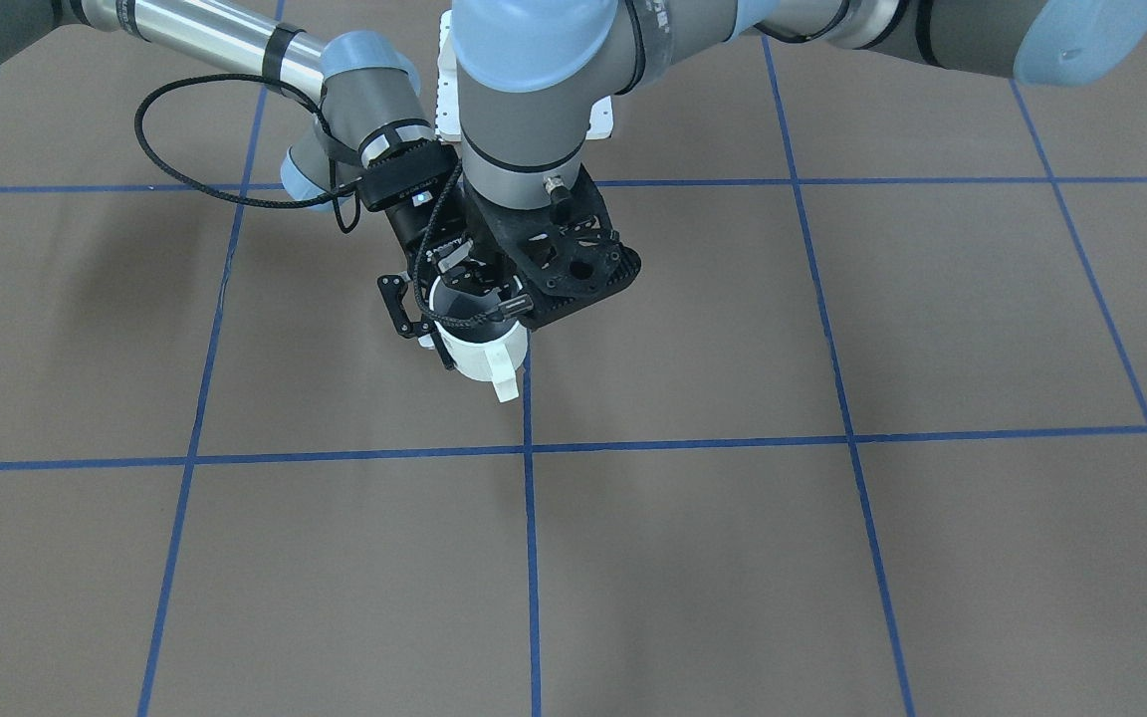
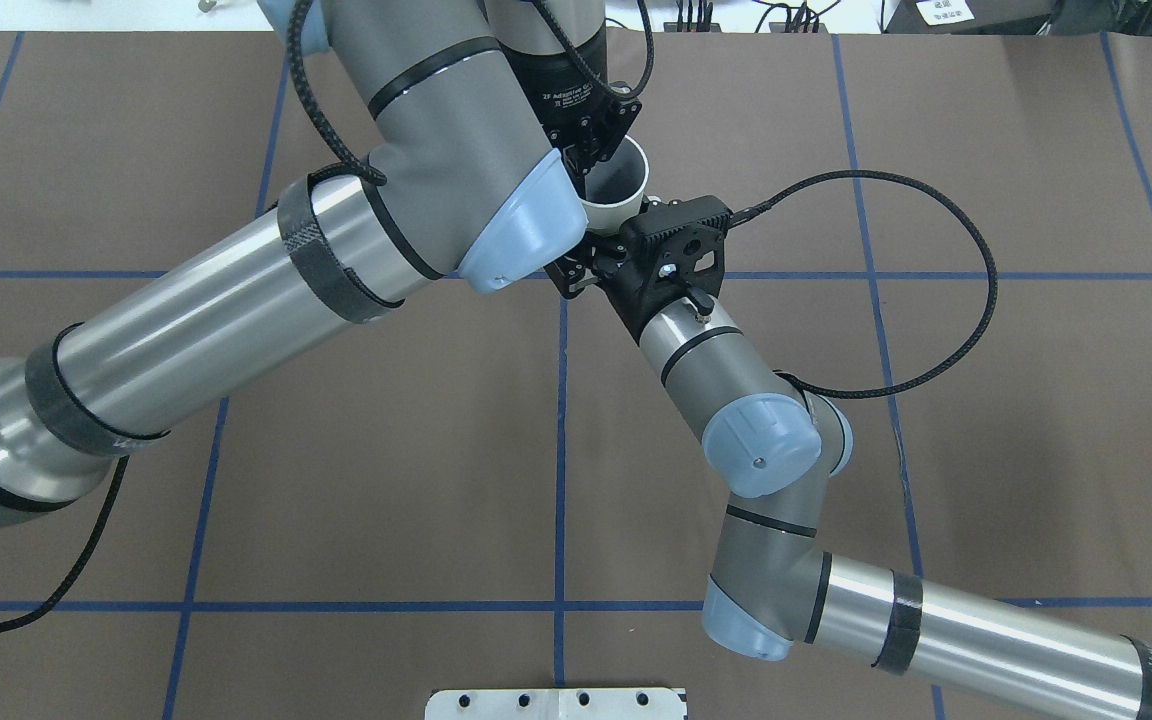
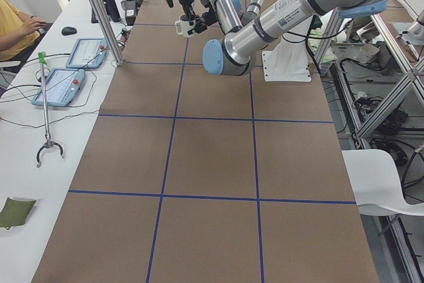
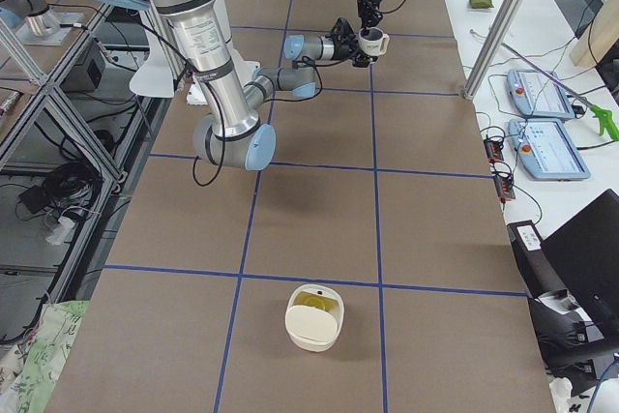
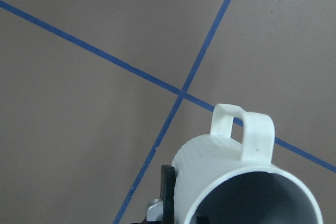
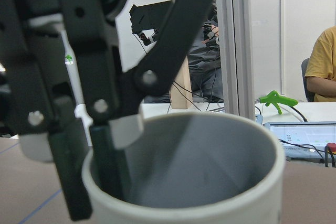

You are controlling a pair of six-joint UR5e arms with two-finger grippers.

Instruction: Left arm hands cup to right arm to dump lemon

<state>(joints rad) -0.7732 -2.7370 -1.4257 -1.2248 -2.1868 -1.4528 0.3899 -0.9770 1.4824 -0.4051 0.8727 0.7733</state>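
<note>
- Left gripper [image 2: 581, 160]: fingers closing on the rim of the cup [image 1: 479, 354], one inside, one outside.
- Cup: held aloft over the counter [image 1: 733, 558], midway between its ends, nearer the edge opposite the robot; lemon unseen.
- Right gripper [image 1: 474, 334]: fingers flank the cup's body; whether they are clamped cannot be told.
- Risk: if the cup is let go early, it would likely drop or tip.
- Writing: "2F Adaptive G…" on the left gripper.

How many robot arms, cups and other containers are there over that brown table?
Robot arms: 2, the left arm and the right arm
Cups: 1, the cup held up between them
Other containers: 1, the white tub with something yellow inside
Total: 4
</note>
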